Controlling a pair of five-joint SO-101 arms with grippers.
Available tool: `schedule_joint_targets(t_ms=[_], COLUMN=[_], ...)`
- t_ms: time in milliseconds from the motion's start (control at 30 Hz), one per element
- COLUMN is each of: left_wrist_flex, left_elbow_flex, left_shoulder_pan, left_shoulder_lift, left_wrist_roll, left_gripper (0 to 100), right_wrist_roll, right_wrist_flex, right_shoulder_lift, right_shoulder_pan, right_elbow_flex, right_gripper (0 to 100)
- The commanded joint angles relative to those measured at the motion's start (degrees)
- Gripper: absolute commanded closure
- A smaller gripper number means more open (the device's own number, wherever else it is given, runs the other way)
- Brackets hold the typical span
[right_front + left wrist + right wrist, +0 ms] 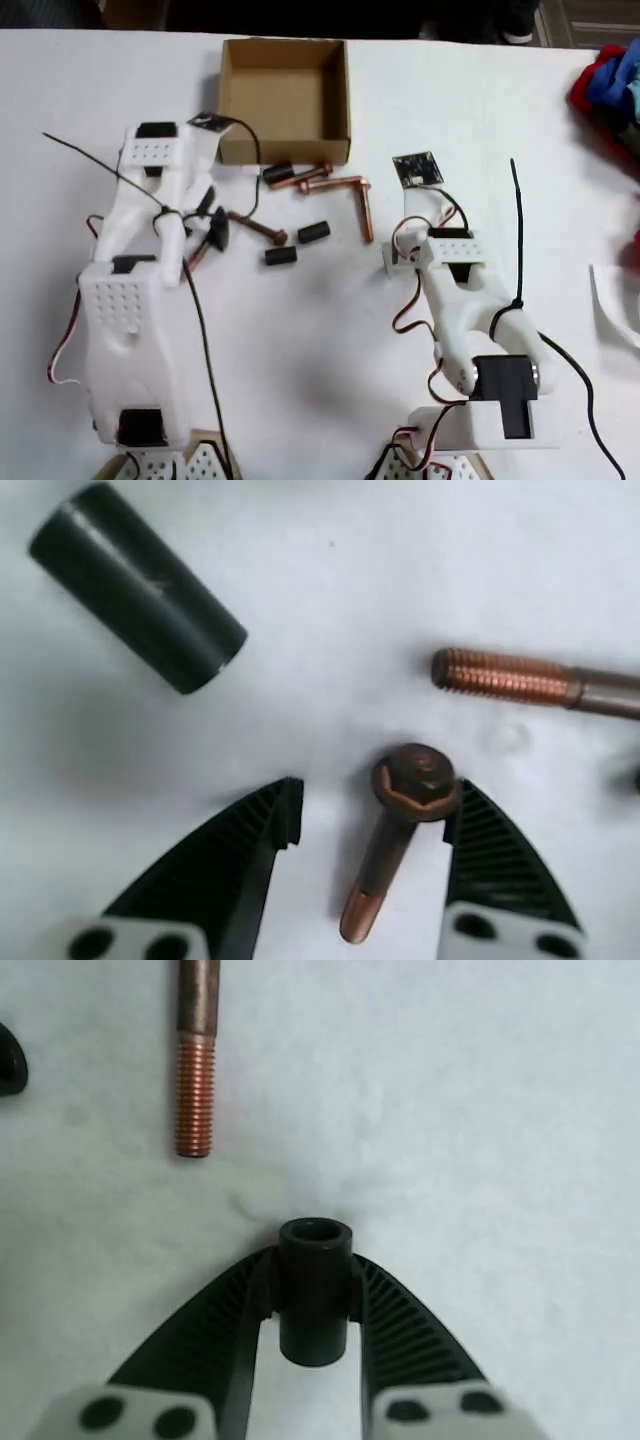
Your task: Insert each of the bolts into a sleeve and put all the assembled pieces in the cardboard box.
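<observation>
Right pincer (315, 1265) clamps sleeve (315, 1305); left pincer (378, 798) straddles bolt (388, 852).

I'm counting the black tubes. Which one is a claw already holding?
The sleeve pinched in the right gripper, with its hollow end facing that wrist camera. The other sleeve, by the left gripper, just lies on its side on the table.

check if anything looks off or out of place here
Nothing stands out. Loose bolts and sleeves lie by the box, none visibly damaged. The right gripper grips one sleeve; the left gripper is open around a bolt.
</observation>
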Motion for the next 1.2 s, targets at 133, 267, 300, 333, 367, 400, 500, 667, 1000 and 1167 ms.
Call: schedule_joint_targets(t_ms=[133, 267, 300, 333, 367, 400, 500, 667, 1000, 1167], left_wrist_flex=[6.07, 8.97, 9.58, 10.11, 10.73, 11.43, 13.71, 15.12, 14.95, 15.03], left_elbow_flex=[-14.2, -18.07, -19.03, -20.09, -21.05, -22.2, -25.01, -28.18, -22.2, -20.35], left_shoulder_pan=[8.62, 9.41, 9.14, 8.97, 8.7, 8.44, 8.09, 8.0, 7.65, 6.77], left_shoulder_lift=[6.42, 10.11, 10.64, 11.16, 11.43, 11.6, 11.69, 11.6, 13.27, 12.84], left_wrist_roll=[2.37, 2.46, 2.46, 2.46, 2.46, 2.46, 2.46, 2.55, 2.11, 2.46], left_gripper=[98, 98, 97, 97, 97, 97, 97, 97, 87, 83], right_wrist_roll=[-0.44, -0.44, -0.44, -0.44, -0.44, -0.44, -0.44, -0.44, -0.35, -0.35], right_wrist_flex=[-0.75, -0.75, -0.75, -0.75, -0.75, -0.75, -0.75, -0.84, -0.84, -0.84], right_shoulder_lift=[-1.27, -1.27, -1.27, -1.27, -1.27, -1.27, -1.27, -1.27, -1.27, -1.27], right_shoulder_pan=[-0.57, -0.57, -0.57, -0.57, -0.57, -0.57, -0.57, -0.57, -0.57, -0.57], right_elbow_flex=[-0.53, -0.53, -0.53, -0.53, -0.53, -0.53, -0.53, -0.53, -0.53, -0.53], right_gripper=[97.8, 97.8, 97.8, 97.8, 97.8, 97.8, 97.8, 97.8, 97.8, 97.8])
